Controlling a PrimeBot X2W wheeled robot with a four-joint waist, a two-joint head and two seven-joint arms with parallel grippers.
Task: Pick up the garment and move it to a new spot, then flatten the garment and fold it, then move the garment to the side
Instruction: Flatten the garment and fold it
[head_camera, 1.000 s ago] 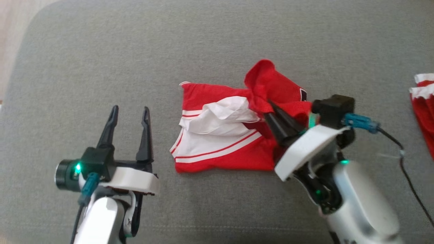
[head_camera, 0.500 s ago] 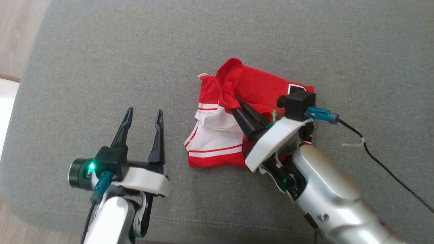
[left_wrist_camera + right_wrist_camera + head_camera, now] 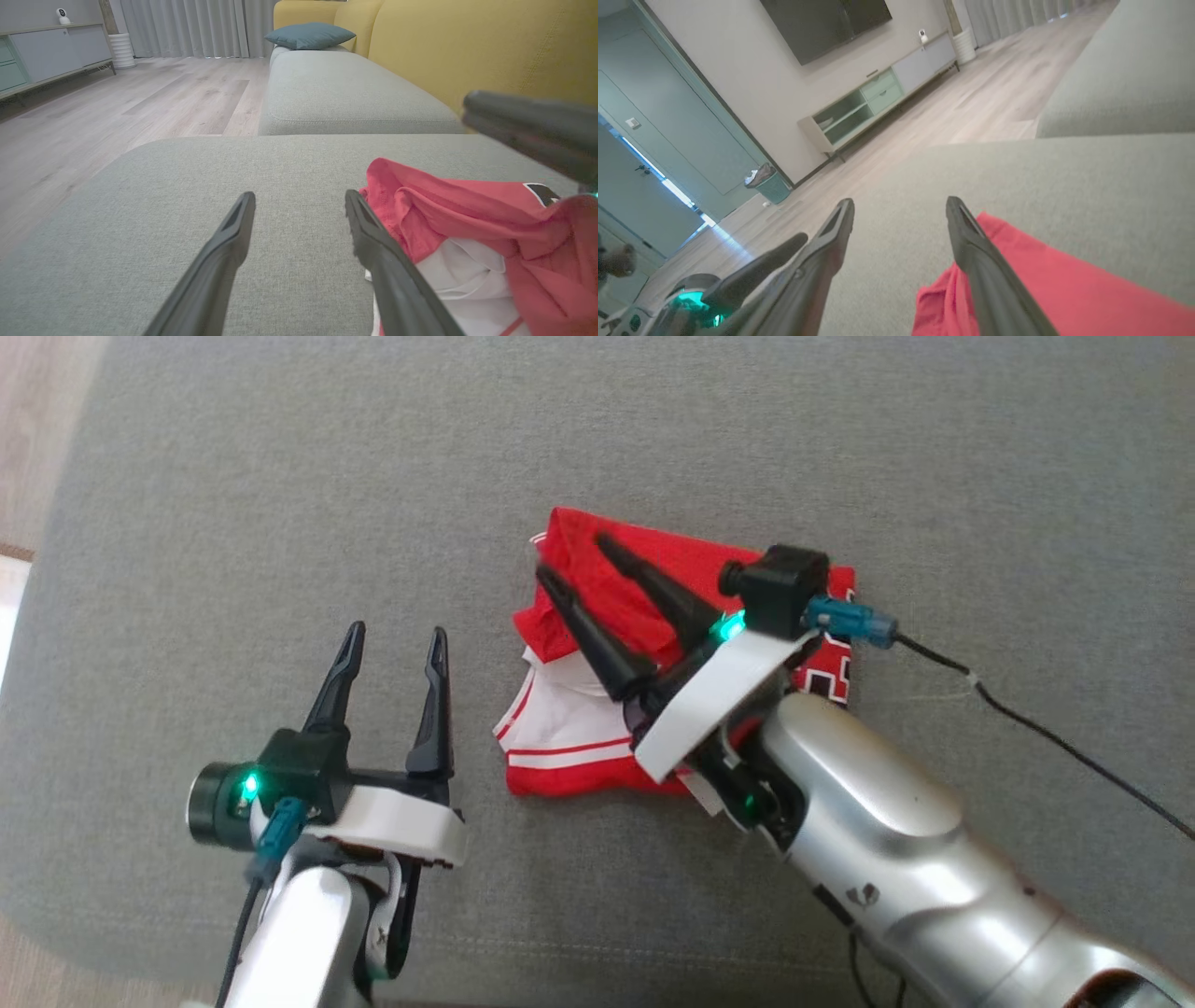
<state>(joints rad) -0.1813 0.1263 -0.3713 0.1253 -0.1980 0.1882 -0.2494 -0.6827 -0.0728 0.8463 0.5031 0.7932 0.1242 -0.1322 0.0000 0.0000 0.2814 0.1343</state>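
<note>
1. The right claw stands spread wide and holds nothing. Its two fingers lie over the top left part of the garment, close above the cloth or resting on it; I cannot tell which.
2. The left claw is also wide and empty, hovering over bare sofa cushion just left of the garment.
3. The garment, red with white striped trim, lies bunched in a rough fold on the grey cushion, well in from its left edge and its near edge.
4. I judge the step to be the fold, with the red flap laid across and let go.
5. To do it well, I would lift the right claw straight off, so that neither finger snags the loose mesh and drags the flap back.
6. White lining pokes out at the lower left, so I would smooth that side flat before the next fold and keep the left claw ready to pin it.
7. A second ago the right claw was pinched shut on a raised red flap near the garment's top right.
8. Now it has opened, and the flap lies over most of the white lining.
9. The left claw has stayed open throughout. The head camera has shifted too, so I read nothing into the garment's new place in view.
</note>
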